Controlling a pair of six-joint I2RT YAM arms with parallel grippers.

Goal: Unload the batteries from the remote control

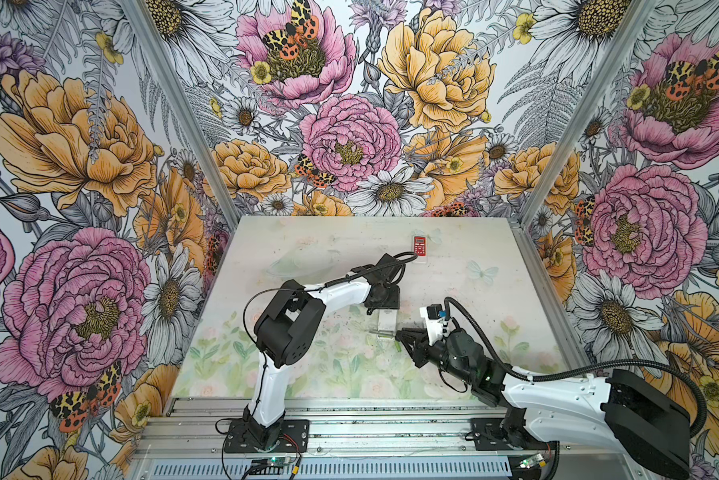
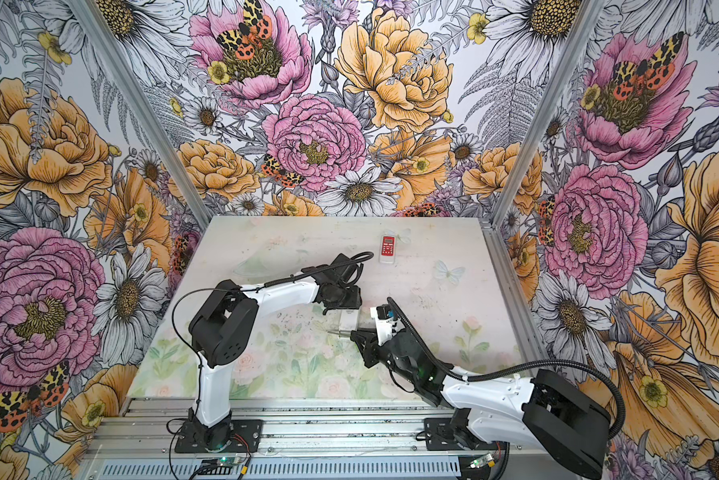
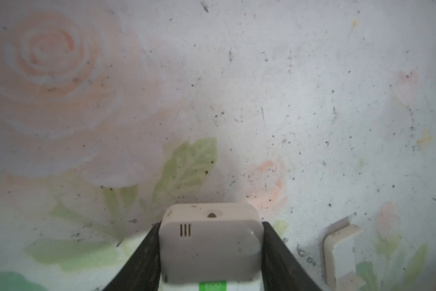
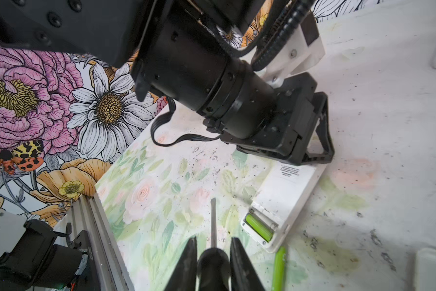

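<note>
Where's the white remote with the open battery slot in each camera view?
A top view: white remote mid-table.
A top view: same spot.
Left wrist: its end, between the dark fingers.
Right wrist: beside the screwdriver tip, green battery inside.
Shared landmark: the left pincer clamping it.

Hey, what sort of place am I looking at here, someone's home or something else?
Probably a robot test booth, not a home: a left arm and right arm stand bolted to an aluminium rail, and flower-printed wall panels in metal framing box in one small table.
</note>
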